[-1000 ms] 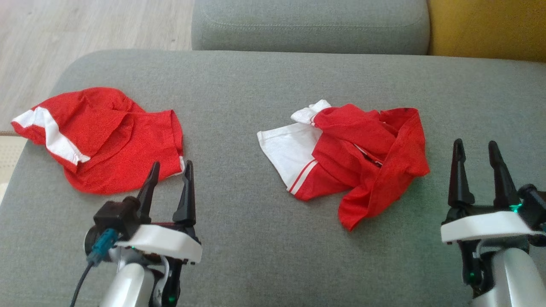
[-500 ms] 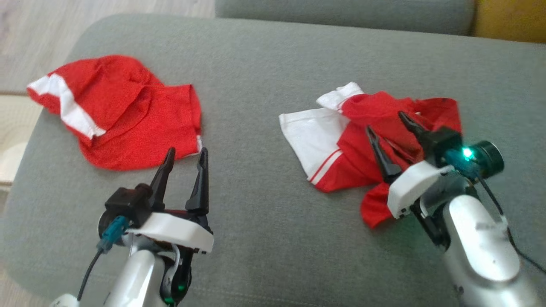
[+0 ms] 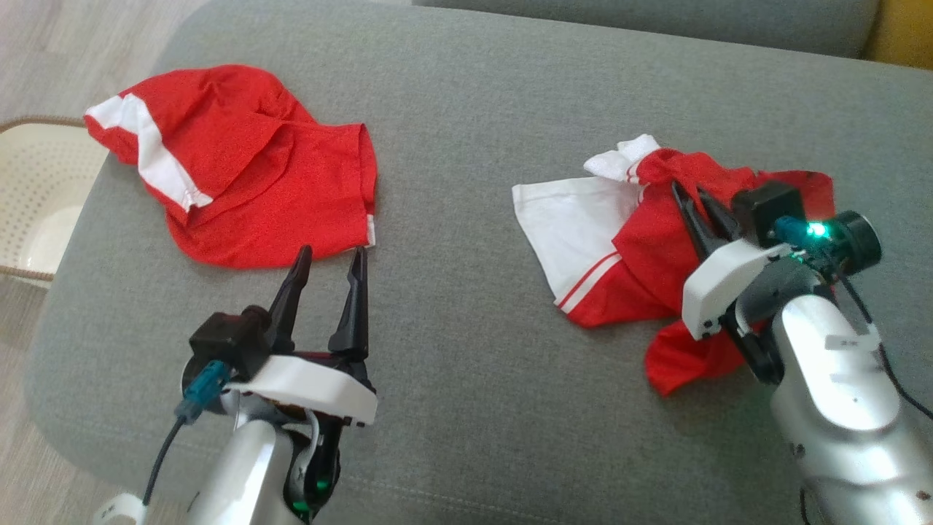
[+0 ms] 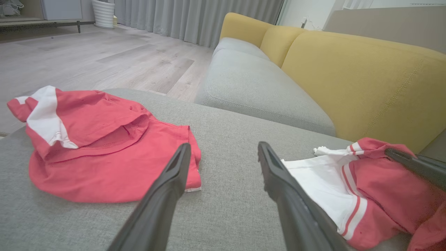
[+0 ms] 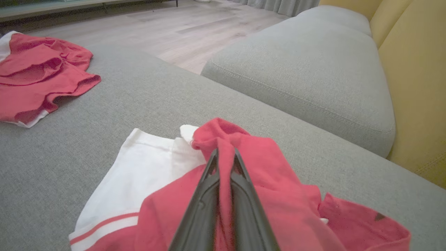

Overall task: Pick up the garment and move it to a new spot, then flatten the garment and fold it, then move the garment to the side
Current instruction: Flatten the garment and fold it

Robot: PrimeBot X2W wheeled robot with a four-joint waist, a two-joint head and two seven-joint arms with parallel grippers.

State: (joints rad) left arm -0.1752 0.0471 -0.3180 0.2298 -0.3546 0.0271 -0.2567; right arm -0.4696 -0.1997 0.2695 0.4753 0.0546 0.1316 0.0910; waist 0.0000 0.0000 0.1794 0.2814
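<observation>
The garment is a crumpled red piece with a white panel and red stripes, lying on the right of the grey cushion. My right gripper is shut on a raised red fold near the garment's top. The right wrist view shows its fingers pressed together with red cloth bunched at the gripper. My left gripper stands open above the cushion with nothing between its fingers. In the left wrist view that gripper points between the two clothes, the garment to its right.
A second red garment with a white band lies at the cushion's left, just beyond the left fingertips. A pale perforated basket stands on the floor past the left edge. A grey seat and yellow sofa back lie behind.
My right gripper has reached from the right onto the garment and closed on a red fold, lifting it into a peak. The head camera has shifted. The left gripper stays open in place.
</observation>
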